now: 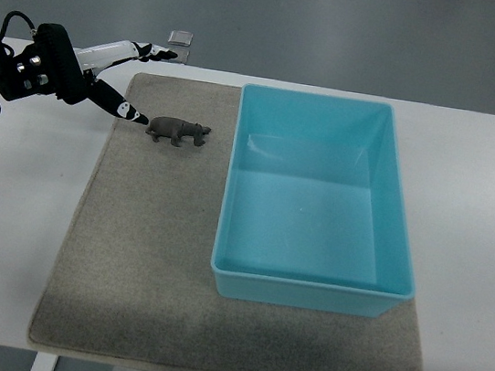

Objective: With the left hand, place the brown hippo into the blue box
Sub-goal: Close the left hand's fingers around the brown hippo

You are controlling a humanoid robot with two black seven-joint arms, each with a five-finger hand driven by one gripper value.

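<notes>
Reaching in from the picture's left edge, the left hand [106, 73] hovers over the upper left corner of a grey mat [125, 270], fingers spread and holding nothing. One dark fingertip points at the rear of the hippo [178, 130], so near that it may be touching (the view cannot settle this). The hippo stands upright on the mat, side-on, just left of the box [308, 282], close to its left wall but apart from it. The box is light blue, open-topped and empty, lying on the right part of the mat, which rests on a white table [470, 180]. The right hand is not in view. Risks, as a judgement: the hippo is small and light, so a fingertip pushing before the fingers close around it could tip it over or slide it against the box wall, where a grasp would be cramped. A shallow lift could also catch the box's rim. A small grey square [181, 37] lies on the floor beyond the table, clear of the work.
</notes>
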